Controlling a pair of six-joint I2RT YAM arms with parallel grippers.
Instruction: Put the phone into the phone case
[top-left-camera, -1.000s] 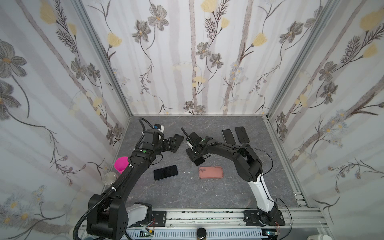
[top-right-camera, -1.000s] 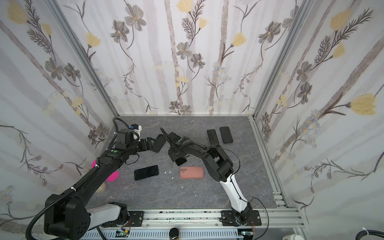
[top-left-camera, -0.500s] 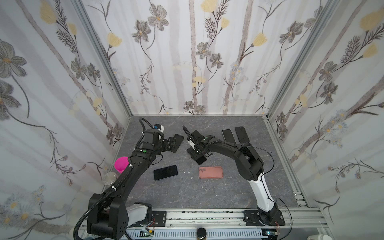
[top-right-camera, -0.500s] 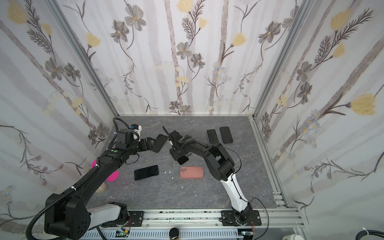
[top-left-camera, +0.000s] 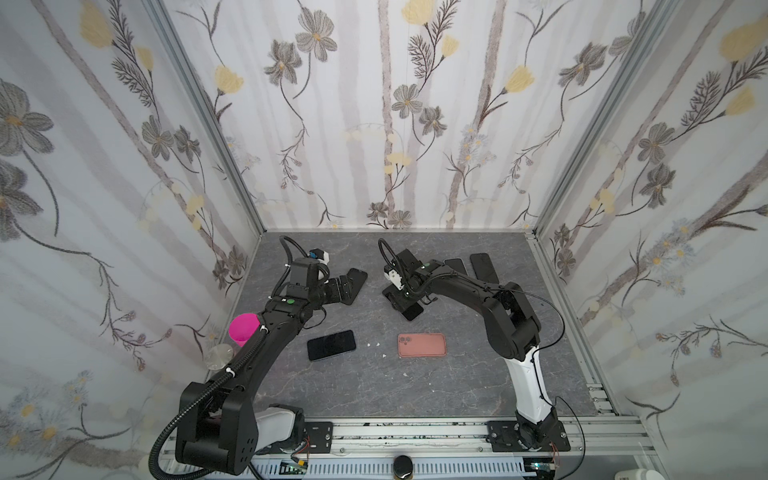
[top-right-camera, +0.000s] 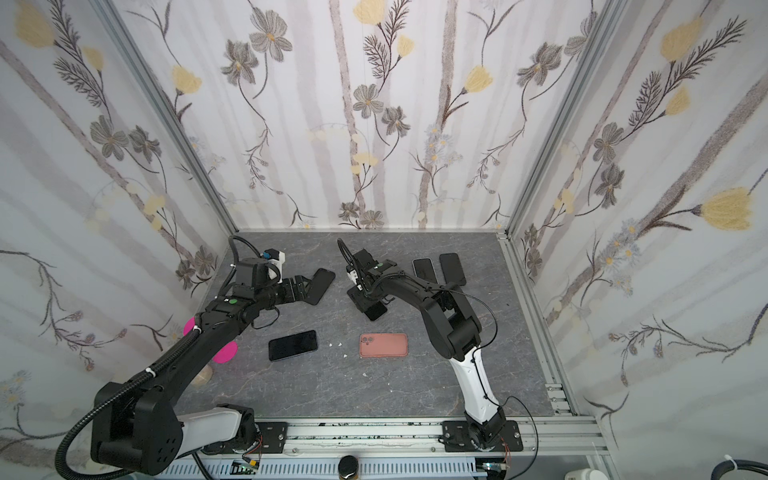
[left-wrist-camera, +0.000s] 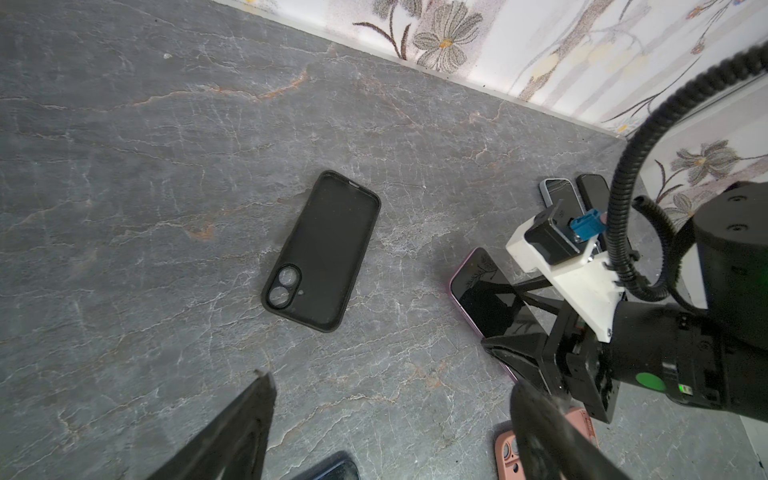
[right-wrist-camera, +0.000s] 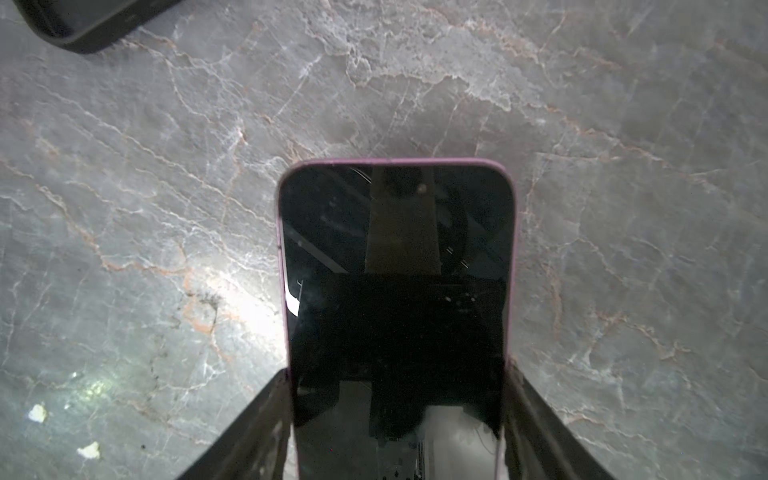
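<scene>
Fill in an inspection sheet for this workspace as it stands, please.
Surface: grey marbled table, a few white crumbs.
Job's things: pink-edged phone, screen up, held; empty black case lying open side up.
Clutter: black phone, salmon case open side up, two dark phones at the back, magenta cup.
Grippers: right tool shut on the phone's long edges; left tool open, clear of the black case.
Cables: corrugated conduit along the left arm; thin cable looping by the right arm.
Surroundings: floral walls; metal rail in front.
</scene>
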